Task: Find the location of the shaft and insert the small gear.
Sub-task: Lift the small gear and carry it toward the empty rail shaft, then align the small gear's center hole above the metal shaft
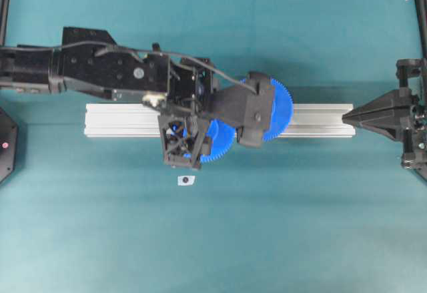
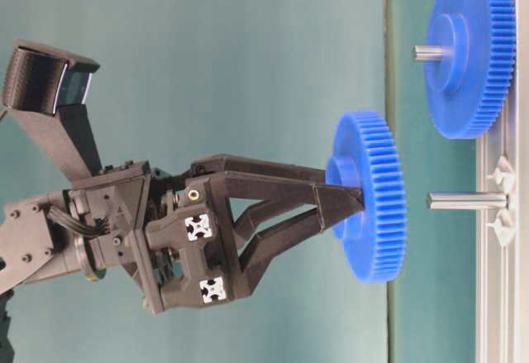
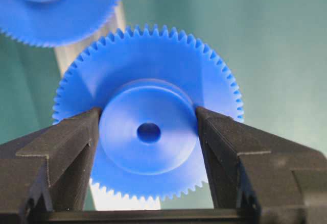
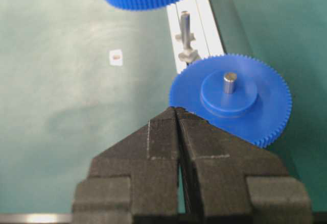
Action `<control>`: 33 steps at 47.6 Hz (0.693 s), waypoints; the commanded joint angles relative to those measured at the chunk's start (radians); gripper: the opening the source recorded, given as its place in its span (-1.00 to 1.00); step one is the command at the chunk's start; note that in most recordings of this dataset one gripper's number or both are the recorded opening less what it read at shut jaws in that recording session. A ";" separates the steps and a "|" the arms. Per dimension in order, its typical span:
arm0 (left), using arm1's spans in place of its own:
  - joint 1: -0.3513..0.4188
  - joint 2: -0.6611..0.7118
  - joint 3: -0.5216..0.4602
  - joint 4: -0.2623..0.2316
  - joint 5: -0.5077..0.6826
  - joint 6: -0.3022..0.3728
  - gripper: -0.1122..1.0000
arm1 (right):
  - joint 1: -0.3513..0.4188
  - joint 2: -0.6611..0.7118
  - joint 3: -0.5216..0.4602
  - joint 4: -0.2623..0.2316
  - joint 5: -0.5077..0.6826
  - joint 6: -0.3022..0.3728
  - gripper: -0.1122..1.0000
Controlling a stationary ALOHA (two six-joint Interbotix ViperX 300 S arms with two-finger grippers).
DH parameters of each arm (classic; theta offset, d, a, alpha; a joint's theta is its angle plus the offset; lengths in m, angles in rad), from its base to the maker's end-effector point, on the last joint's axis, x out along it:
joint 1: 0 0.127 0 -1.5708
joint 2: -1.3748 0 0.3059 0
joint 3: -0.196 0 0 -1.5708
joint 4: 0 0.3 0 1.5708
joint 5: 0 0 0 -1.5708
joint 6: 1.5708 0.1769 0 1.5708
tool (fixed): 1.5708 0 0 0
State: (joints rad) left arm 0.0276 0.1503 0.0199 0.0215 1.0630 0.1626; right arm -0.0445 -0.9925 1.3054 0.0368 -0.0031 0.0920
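Table-level view: left hand (image 2: pixel 351 206) clamped on hub of small bright blue toothed plastic gear (image 2: pixel 369 207), just short of thin grey metal shaft (image 2: pixel 467 201), bore roughly aligned. Not yet inserted. Right hand (image 4: pixel 178 113) clenched, empty.

Bright, even light across the teal table (image 1: pixel 320 226), apparently from above, with soft shadows under the left arm (image 1: pixel 87 66). The aluminium rail (image 1: pixel 120 121) glares almost white in the overhead view. Left wrist view: the small gear (image 3: pixel 148 132) is sharp at its hub, the background soft. Right wrist view: the near fingers (image 4: pixel 153 152) look slightly blurred, the table mottled with faint sheen.
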 commanded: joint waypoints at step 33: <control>0.032 0.034 -0.014 0.005 -0.034 0.037 0.33 | -0.003 0.006 -0.012 0.000 -0.006 0.011 -0.78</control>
State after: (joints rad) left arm 0.0552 0.2040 0.0199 0.0215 1.0400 0.1994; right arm -0.0445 -0.9925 1.3054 0.0368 -0.0031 0.0920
